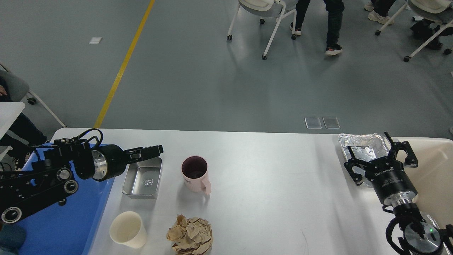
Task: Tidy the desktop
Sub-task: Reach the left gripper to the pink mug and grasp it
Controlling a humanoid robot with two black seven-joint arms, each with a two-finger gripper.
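On the white tabletop (269, 177), a pink mug (195, 174) stands upright, with a steel tray (143, 178) just to its left and crumpled brown paper (190, 235) in front of it. The left end effector (155, 149) hangs over the steel tray's far edge. Far right of the mug, the right end effector (382, 156) spreads its fingers over a foil tray (361, 143).
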